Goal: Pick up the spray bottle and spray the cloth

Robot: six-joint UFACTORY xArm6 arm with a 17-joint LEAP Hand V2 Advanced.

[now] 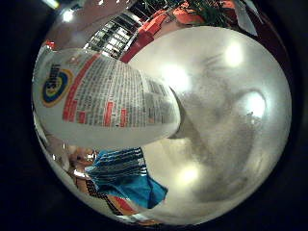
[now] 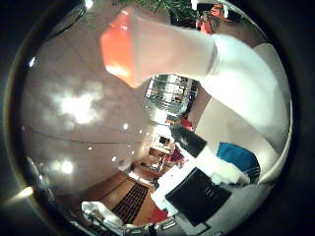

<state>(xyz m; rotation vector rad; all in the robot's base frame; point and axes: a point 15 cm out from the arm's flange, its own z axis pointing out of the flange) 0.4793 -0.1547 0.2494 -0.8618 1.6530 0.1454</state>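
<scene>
The white plastic spray bottle with a printed label [image 1: 103, 98] fills a large part of the little finger side view, so it lies very close against the palm. Its long axis runs across the palm. In the thumb side view the narrower neck of the bottle, with an orange part on it, reaches out from the palm.

The blue striped cloth [image 1: 122, 180] lies on the pale shiny tabletop [image 1: 226, 125], beyond the bottle's body and apart from it. In the thumb side view a blue patch of it shows past the bottle's white shoulder.

I judge that the bottle is already lifted and carried by the hand, but I cannot see how the fingers stand. The coming move depends on where the nozzle end points relative to the cloth; the nozzle itself I cannot make out.
</scene>
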